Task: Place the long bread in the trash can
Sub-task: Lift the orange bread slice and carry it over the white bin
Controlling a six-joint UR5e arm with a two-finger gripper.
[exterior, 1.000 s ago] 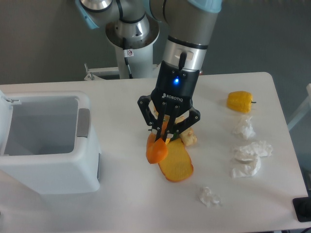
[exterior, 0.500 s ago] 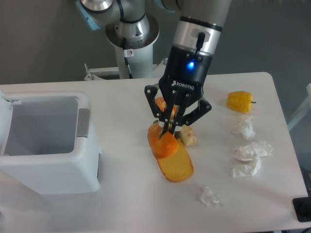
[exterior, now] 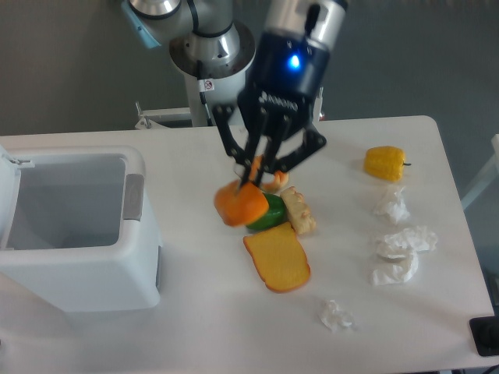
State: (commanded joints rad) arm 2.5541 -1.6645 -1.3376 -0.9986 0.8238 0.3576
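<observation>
Gripper (exterior: 251, 181) is pinching the long bread (exterior: 241, 204) by its upper end, jaws narrow, loaf hanging clear of the table (exterior: 195, 327). Bread is sitting right of the trash can (exterior: 74, 226), well apart from its opening, roughly level with the rim.

Risks, as I'm judging them: the grip is taking only the tip of a glossy, tapered loaf, so it could be slipping or swinging out during the sideways carry. If it's riding too low it could be clipping the can's right wall. A green item (exterior: 267, 213), a flat orange slice (exterior: 277, 259) and a pale piece (exterior: 299, 213) are lying right of the can, just under the bread; a drop would be landing on them.
</observation>
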